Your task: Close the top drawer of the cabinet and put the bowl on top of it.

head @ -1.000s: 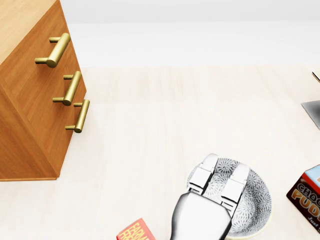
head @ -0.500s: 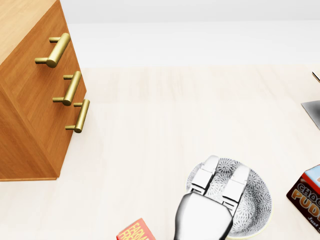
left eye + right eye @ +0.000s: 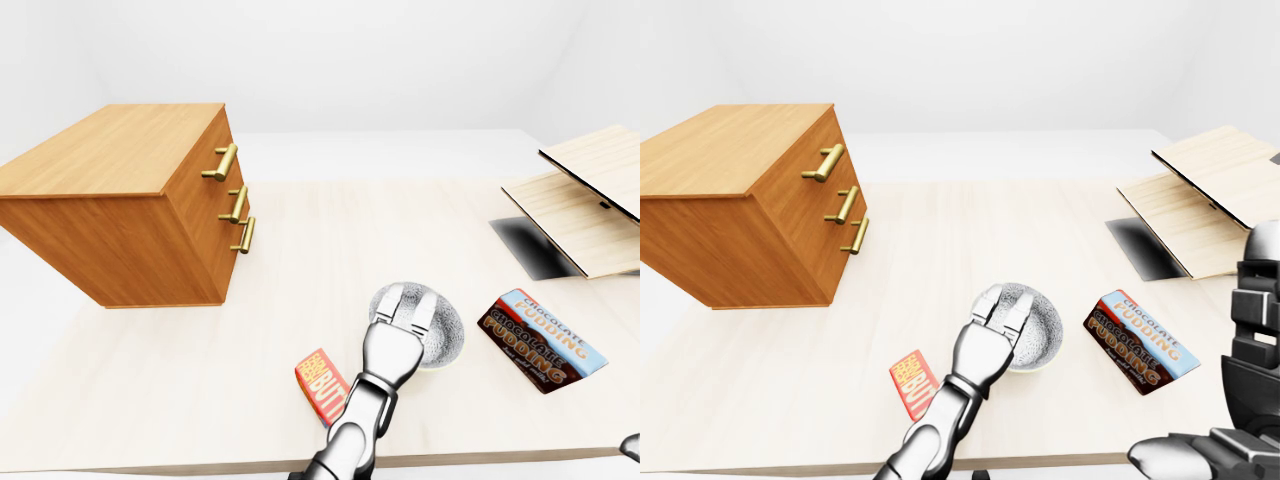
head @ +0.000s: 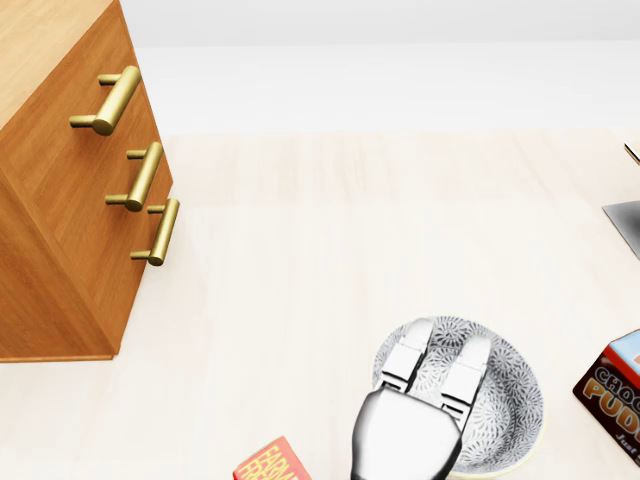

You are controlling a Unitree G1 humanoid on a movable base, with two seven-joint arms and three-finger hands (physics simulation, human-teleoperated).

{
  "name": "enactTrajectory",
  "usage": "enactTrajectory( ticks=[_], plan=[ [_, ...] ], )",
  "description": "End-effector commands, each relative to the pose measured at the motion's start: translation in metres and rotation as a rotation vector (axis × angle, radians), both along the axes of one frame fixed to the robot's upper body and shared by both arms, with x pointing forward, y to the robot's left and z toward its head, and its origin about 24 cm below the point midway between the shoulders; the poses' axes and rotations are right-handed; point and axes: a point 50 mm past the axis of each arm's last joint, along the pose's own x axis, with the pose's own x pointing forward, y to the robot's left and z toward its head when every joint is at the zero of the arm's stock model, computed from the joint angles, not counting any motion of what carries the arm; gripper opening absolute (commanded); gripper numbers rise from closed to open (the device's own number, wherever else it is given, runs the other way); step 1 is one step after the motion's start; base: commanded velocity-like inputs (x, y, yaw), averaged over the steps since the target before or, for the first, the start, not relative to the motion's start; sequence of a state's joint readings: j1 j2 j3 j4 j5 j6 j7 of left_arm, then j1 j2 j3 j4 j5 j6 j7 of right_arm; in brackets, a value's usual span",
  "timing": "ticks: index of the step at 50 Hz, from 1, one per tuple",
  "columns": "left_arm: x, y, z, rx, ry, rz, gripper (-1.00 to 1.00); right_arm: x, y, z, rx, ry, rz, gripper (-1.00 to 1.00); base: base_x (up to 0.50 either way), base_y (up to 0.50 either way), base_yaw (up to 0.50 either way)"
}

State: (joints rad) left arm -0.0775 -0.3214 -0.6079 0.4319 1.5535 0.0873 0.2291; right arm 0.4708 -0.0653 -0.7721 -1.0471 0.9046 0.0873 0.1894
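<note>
At the bottom right of the right-eye view the right hand (image 3: 1255, 300) stands idle, and I cannot tell how its fingers are set. The left hand (image 4: 418, 415) reaches up from the lower edge beside a red butter box (image 3: 320, 385). Its two visible fingers (image 4: 462, 375) lie stretched over the near rim into the patterned bowl (image 4: 510, 405). The thumb is hidden, so I cannot tell whether the rim is pinched. The bowl sits on the counter (image 3: 330, 250) with a chocolate pudding box (image 3: 540, 340) just to its right. It is well apart from the wooden cabinet (image 3: 110, 160) at the upper left. The top drawer (image 3: 218, 150) looks flush with the two below it, so the closing appears done. What remains is gripping the bowl, lifting it and carrying it across to the cabinet's bare top.
</note>
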Motion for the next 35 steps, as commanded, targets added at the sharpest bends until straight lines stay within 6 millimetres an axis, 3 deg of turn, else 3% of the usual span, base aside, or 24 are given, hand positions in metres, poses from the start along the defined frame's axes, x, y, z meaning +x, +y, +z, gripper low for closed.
enactTrajectory(
  ticks=[1,6,7,35],
  plan=[
    [0.0005,-0.0011,-0.0056,-0.001,0.014,0.005,1.00,-0.0008,-0.0008,0.0008,0.000,-0.006,-0.003,1.00,0.00,0.00,0.00],
    [-0.0006,-0.0015,-0.0071,0.003,0.016,0.002,0.91,-0.0008,-0.0008,0.0009,-0.001,-0.008,-0.003,1.00,0.00,0.00,0.00],
    [-0.0014,-0.0007,-0.0079,0.008,0.014,0.001,-1.00,-0.0010,-0.0010,0.0010,-0.001,-0.009,-0.004,1.00,0.00,0.00,0.00],
    [-0.0048,-0.0003,-0.0053,0.020,0.024,-0.012,-1.00,-0.0007,-0.0009,0.0014,0.003,-0.009,0.004,1.00,0.00,0.00,0.00]
  ],
)
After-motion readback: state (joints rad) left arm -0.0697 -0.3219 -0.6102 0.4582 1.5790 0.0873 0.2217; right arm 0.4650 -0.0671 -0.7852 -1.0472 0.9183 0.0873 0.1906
